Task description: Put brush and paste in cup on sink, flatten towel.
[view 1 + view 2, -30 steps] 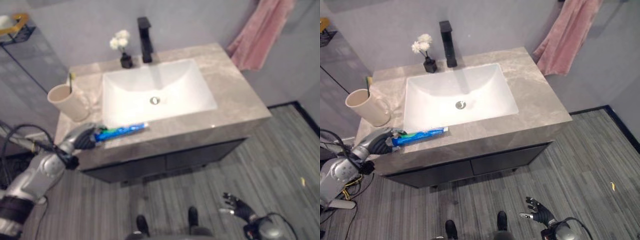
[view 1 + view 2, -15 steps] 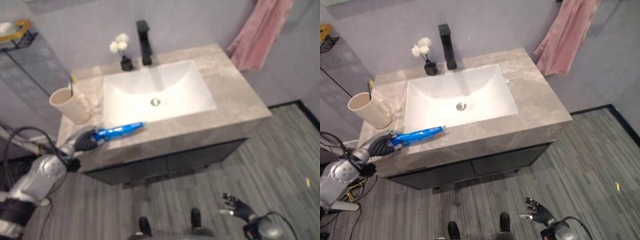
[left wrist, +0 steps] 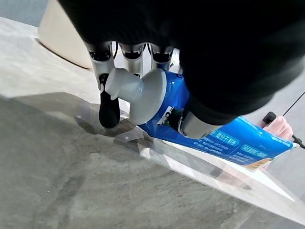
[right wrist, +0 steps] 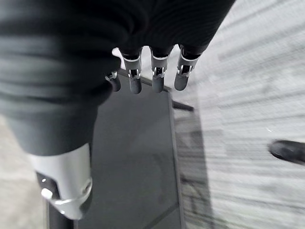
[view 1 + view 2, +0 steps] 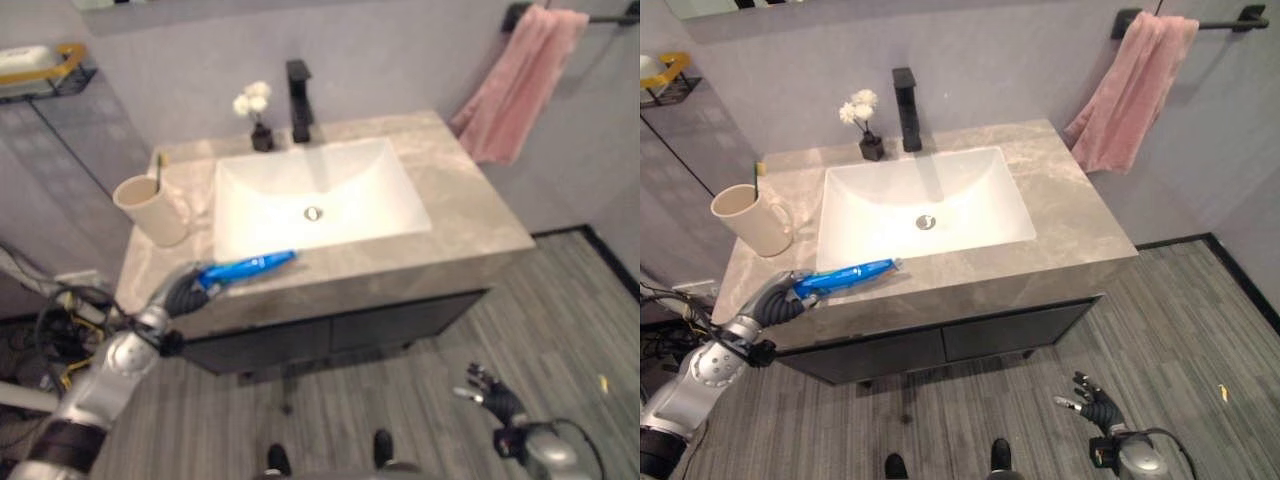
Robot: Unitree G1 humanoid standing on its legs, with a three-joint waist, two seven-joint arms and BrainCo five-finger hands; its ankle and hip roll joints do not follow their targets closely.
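at the lower left of the frame the toothpaste (image 5: 848, 275) is held by its cap end in the curled left hand (image 5: 780, 300), near the cup (image 5: 748, 219), with the tube's long tail pointing away from it.

A grey marble sink counter (image 5: 1060, 215) holds a white rectangular basin (image 5: 925, 205) at its middle. Far behind it stand a black tap (image 5: 906, 95) and, to its left, a small black vase of white flowers (image 5: 866, 125). A cream cup (image 5: 748, 220) sits at the left, with a blue toothpaste tube (image 5: 845, 276) near of it at the front edge. A pink towel (image 5: 1130, 90) hangs on the wall at the far right.
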